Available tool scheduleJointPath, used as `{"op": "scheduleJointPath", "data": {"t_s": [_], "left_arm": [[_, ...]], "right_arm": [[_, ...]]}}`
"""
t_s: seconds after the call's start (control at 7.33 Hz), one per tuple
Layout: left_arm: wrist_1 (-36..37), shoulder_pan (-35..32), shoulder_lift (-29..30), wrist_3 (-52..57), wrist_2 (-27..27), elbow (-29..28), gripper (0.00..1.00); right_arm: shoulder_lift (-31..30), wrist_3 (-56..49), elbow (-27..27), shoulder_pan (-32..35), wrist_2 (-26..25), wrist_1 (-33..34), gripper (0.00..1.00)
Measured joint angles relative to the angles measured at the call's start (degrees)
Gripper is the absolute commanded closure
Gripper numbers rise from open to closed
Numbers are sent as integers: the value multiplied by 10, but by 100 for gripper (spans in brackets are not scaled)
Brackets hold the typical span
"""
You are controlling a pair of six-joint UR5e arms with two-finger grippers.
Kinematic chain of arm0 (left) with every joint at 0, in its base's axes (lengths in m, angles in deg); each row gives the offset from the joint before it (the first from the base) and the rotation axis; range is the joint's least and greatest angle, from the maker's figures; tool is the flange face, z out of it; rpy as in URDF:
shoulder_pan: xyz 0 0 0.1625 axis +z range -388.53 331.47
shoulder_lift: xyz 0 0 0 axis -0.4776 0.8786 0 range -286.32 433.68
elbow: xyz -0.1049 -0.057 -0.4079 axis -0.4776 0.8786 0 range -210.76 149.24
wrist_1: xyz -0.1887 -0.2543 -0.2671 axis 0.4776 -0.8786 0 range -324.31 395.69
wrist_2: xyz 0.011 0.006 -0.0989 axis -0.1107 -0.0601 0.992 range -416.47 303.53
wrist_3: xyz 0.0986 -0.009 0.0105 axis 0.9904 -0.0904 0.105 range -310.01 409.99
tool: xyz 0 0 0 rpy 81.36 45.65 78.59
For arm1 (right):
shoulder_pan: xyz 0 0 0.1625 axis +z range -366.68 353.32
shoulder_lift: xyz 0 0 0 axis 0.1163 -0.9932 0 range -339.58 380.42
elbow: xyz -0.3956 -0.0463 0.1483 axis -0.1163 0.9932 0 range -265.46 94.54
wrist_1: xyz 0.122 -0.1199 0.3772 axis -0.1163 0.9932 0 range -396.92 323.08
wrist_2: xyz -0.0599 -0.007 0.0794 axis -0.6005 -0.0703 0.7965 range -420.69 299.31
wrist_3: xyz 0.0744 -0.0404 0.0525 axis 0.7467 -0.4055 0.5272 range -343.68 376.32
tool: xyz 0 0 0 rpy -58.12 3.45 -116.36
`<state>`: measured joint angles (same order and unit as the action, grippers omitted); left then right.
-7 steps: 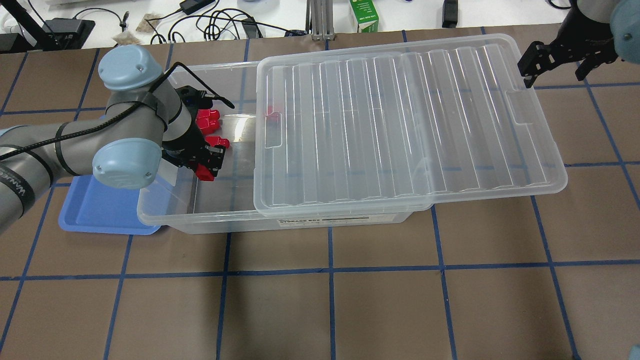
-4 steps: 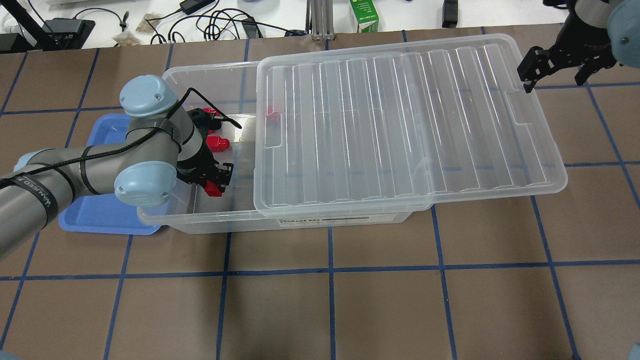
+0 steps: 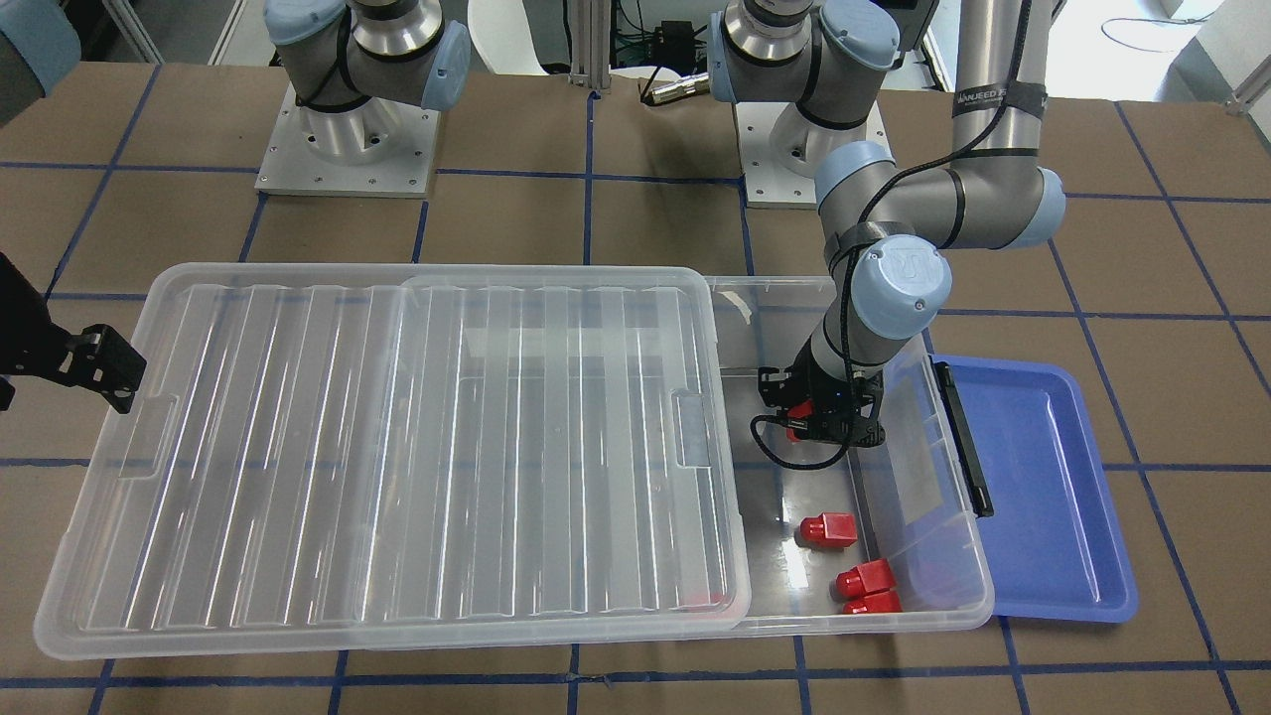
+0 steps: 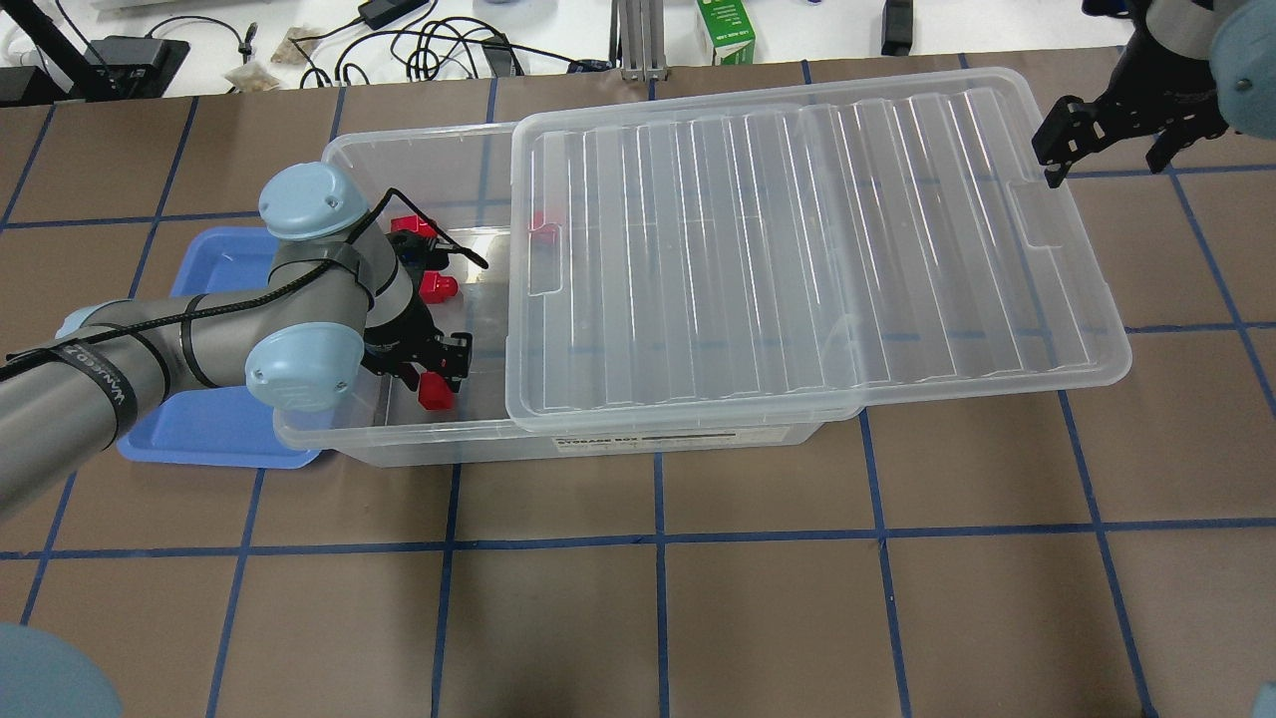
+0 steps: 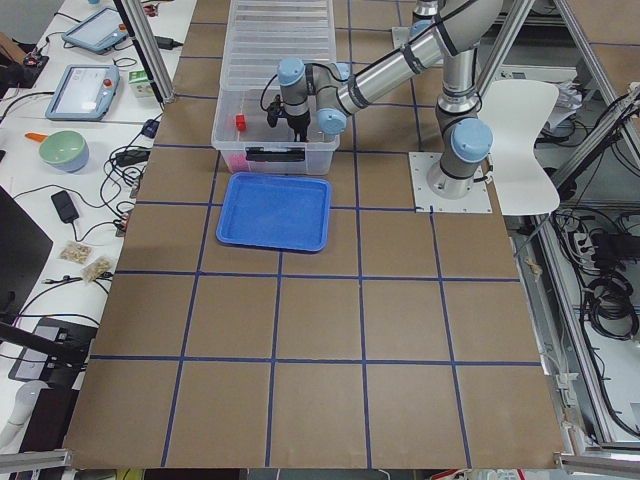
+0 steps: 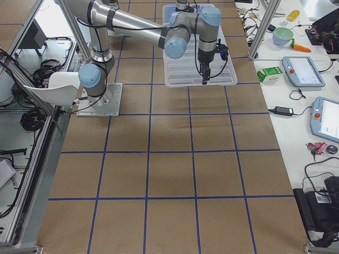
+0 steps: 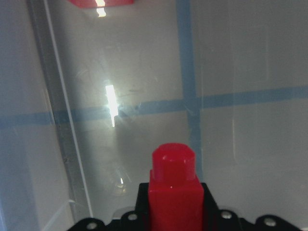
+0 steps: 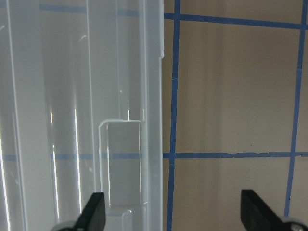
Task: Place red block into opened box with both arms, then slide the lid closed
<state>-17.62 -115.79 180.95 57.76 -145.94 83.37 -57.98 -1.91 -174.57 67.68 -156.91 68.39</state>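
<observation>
My left gripper [image 4: 437, 379] is shut on a red block [image 4: 435, 395] and hangs inside the uncovered end of the clear box [image 4: 399, 436], near its front wall. The left wrist view shows that block [image 7: 173, 192] clamped between the fingers, stub pointing at the box floor. The ribbed clear lid [image 4: 797, 249] covers most of the box and overhangs its right end. My right gripper [image 4: 1109, 150] is open just past the lid's right short end; in the right wrist view, the gripper [image 8: 173, 214] straddles the lid's rim beside the notch [image 8: 122, 163].
Three loose red blocks [image 3: 827, 530] [image 3: 864, 576] [image 3: 874, 602] lie on the box floor, another [image 4: 543, 231] shows under the lid's edge. A blue tray [image 4: 199, 429] sits against the box's left end. Cables and a green carton [image 4: 726, 30] lie beyond the table.
My left gripper has carried the red block toward the box's front wall and a little to the right, uncovering more of the blue tray. The right gripper has barely shifted.
</observation>
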Motion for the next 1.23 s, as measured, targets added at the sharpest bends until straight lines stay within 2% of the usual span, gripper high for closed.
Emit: {"op": "scheduleJointPath", "data": {"t_s": [0.41,0.95,1.23], "left_arm": [[-6,-2,-20,0,-1,-30,0],[-198,-7,-87,-2,-2,-147,0],[-284,-7,-126,-2,-3,-205,0]], "right_arm": [[0,0,0,-2,0,-1,0],[9,-2,0,-6,0,6,0],[23,-11,0,-28,0,9,0]]}}
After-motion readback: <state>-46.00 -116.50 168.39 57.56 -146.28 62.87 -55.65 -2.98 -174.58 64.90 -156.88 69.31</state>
